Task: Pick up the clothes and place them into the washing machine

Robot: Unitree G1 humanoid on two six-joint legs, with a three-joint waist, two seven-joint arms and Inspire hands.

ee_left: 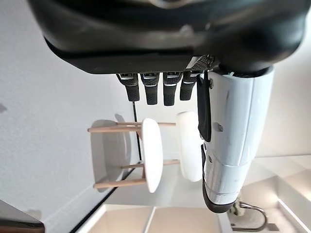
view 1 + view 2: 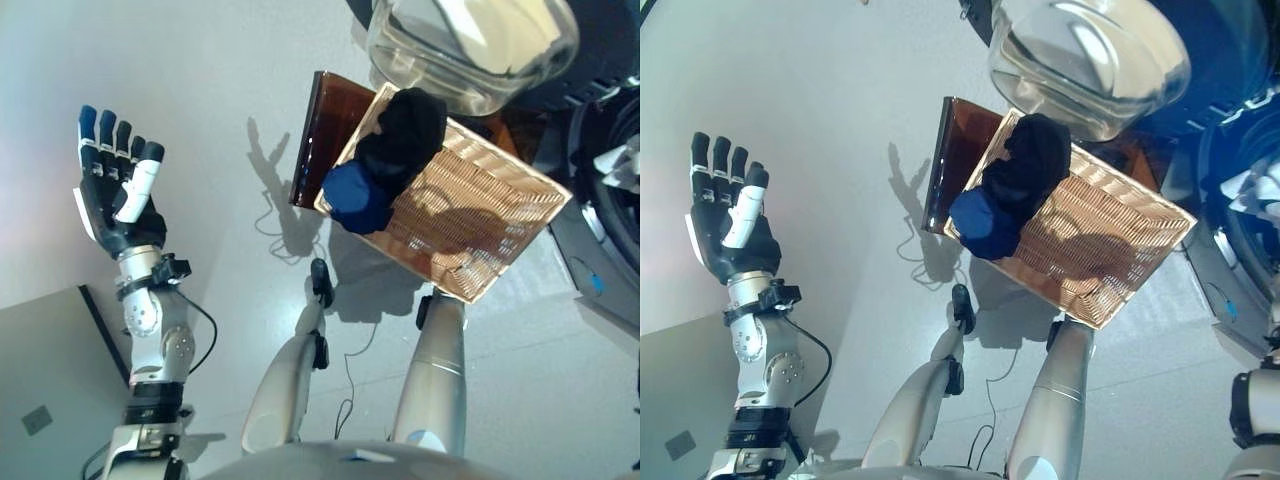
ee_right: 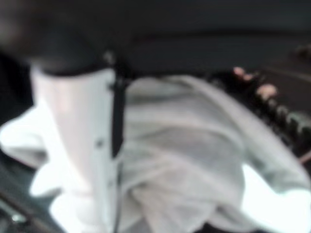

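While the left hand (image 2: 118, 190) is raised beside the basket with straight, spread fingers and nothing in it, the right hand (image 3: 77, 145) presses into a crumpled white garment (image 3: 194, 165); whether its fingers grip the cloth I cannot tell. A soft black garment (image 2: 405, 130) and a blue one (image 2: 358, 197) drape over the far-left rim of the woven square basket (image 2: 500, 225), lying from the far edge toward the robot. The washer's glass door (image 2: 470, 40) bulges above.

Black garment (image 2: 405, 130) and dark blue garment (image 2: 358, 197) bunched together, draped over upper-left rim of wicker basket (image 2: 500, 225), centre of frame. White cloth (image 3: 184, 160) crumpled, filling right wrist view. Washing machine (image 2: 600, 140) at right edge.
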